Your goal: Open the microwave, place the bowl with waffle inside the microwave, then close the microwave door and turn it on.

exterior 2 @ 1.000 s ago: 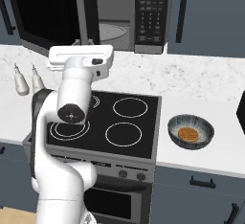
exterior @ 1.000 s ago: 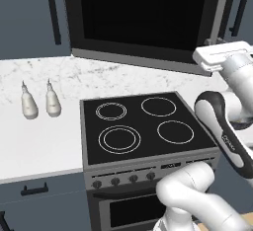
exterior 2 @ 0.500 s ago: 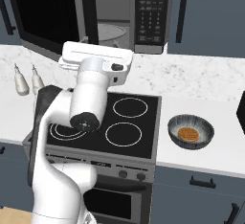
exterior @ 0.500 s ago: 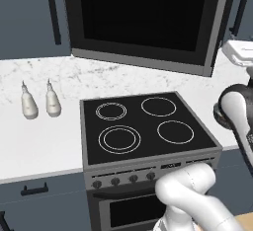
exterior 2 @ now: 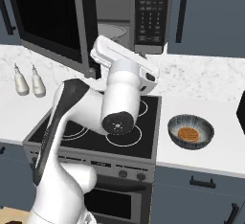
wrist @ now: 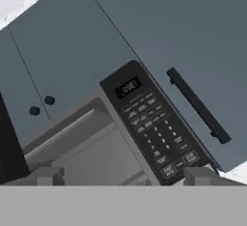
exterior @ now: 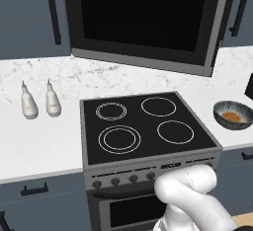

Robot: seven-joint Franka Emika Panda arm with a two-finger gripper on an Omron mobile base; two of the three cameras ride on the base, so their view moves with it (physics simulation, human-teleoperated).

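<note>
dark grey-blue, the bowl [exterior 2: 191,131] sits on the white counter [exterior 2: 210,151] right of the stove [exterior 2: 115,132], the waffle [exterior 2: 188,134] inside it. we see the microwave door [exterior 2: 52,17] swung open, the microwave [exterior 2: 125,15] cavity bare. our tool [wrist: 124,176] stands with fingers apart, holding nothing, near the keypad [wrist: 153,126].

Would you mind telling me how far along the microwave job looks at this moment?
Done: the microwave door stands swung open, showing the grey cavity of the microwave. In hand: nothing; the gripper is open, facing the keypad. Left: the bowl with the waffle sits on the counter right of the stove, so loading, closing and starting remain.
</note>
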